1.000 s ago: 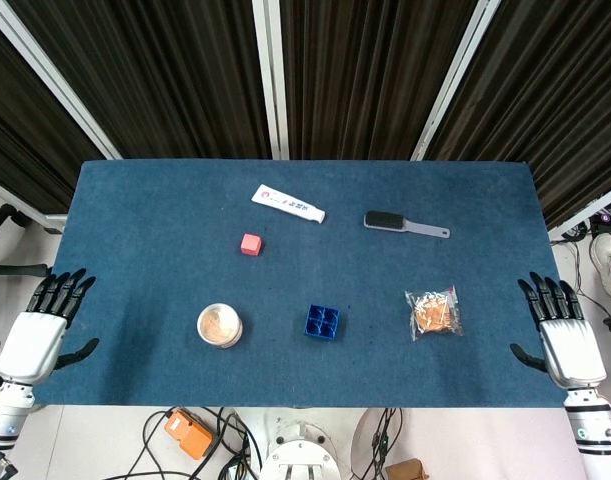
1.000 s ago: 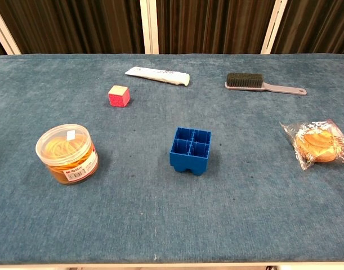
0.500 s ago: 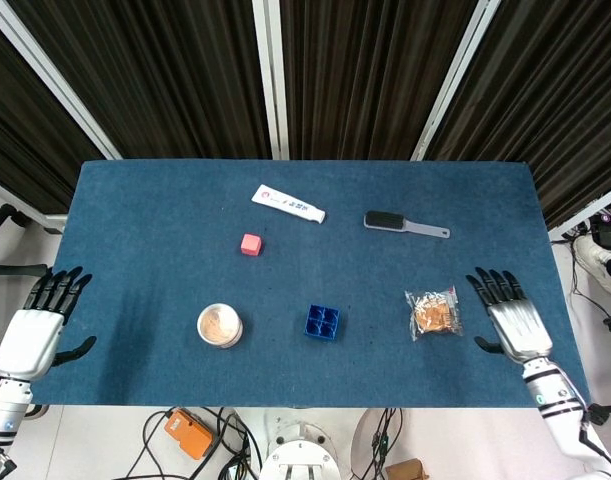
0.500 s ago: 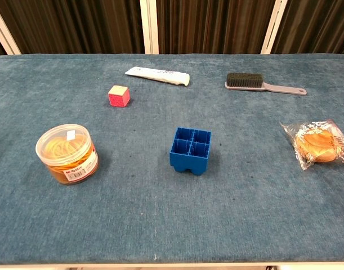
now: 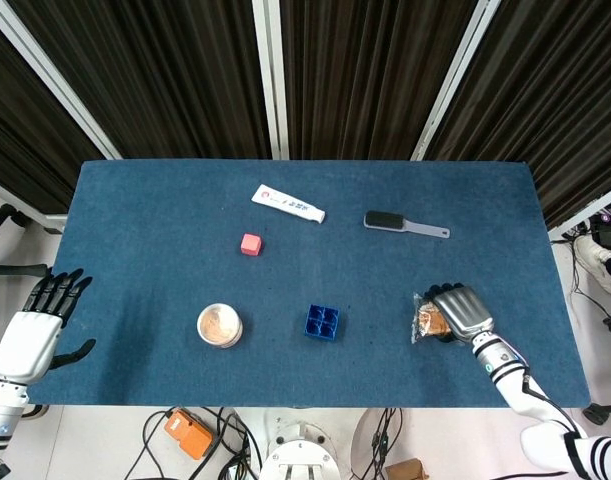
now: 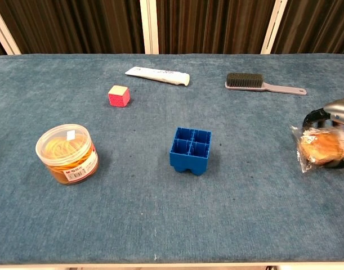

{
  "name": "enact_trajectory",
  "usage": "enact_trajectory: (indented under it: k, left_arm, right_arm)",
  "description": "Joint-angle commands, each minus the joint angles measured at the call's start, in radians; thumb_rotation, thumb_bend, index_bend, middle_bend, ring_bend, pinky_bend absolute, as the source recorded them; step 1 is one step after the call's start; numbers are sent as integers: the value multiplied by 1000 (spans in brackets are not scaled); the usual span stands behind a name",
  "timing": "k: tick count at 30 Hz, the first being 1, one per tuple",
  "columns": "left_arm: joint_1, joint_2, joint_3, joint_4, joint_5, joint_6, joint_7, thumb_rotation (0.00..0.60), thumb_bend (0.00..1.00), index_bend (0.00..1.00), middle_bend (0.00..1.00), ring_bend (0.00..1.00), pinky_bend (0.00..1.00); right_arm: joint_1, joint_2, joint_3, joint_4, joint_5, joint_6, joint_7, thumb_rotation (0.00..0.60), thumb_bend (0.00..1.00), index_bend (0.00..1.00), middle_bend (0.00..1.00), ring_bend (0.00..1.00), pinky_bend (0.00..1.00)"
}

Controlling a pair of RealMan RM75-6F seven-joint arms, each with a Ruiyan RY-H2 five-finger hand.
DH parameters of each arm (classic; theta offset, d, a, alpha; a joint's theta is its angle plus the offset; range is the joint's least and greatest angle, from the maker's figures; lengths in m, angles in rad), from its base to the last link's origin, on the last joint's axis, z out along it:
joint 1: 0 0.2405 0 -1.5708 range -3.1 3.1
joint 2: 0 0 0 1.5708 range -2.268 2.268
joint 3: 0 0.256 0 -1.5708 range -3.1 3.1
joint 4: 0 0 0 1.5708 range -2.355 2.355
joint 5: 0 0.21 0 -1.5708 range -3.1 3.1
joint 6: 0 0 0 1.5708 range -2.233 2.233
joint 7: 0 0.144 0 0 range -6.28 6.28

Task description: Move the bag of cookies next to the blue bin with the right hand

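While the right hand (image 5: pixel 459 310) sits on top of the bag of cookies (image 5: pixel 431 319) at the lower right of the frame, its fingers curl over it, but whether it really grips the bag is hard to tell. That bag lies on the bench (image 5: pixel 165 210), well right of the blue bin (image 5: pixel 322 322). At the lower left edge, the left hand (image 5: pixel 33 328) is spread wide, holding nothing.

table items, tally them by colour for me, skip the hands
blue: 1, the blue bin
red/pink: 1, the cube
white: 1, the tube
grey: 1, the brush
orange contents in clear packaging: 2, the bag of cookies and the jar
total: 6
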Motion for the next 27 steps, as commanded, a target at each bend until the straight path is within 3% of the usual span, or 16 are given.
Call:
enact_trajectory:
  k: [1,7,12,16,21,24,27]
  left_arm:
    - [1,0,1,0,0,1,0,600,154,0,0,0,5]
    - [-2,0,-4,-6,-12,-8,6,600,154,0,0,0,5]
    - [-1,2,-7,-8,-19,-7,7,600,155,0,0,0,5]
    - [2,6,-10,-3,-24,1,-8,600,154,0,0,0,5]
    - [4,11,-13,2,-33,1,-23,600,154,0,0,0,5]
    - [7,12,-9,4,-20,12,-29,600,154,0,0,0,5]
    - [13,12,-5,8,-7,26,-35,600,154,0,0,0,5]
  right_arm:
    - [3,-11,15,4,-13,43,9,600,377,722,581,595,642]
    - [114,-23,121,-68,56,-9,-50,600,377,706,581,595,647]
    - [277,-158,226,-17,194,-92,-153,600,377,675,580,588,635]
    - [383,-269,245,62,293,-146,-223,600,376,641,580,570,617]
    - [463,-376,219,152,353,-154,-299,600,376,581,571,536,609]
    - [487,-415,206,192,377,-142,-329,600,376,457,500,464,568]
    - [500,-426,200,203,405,-146,-332,600,376,190,377,353,500]
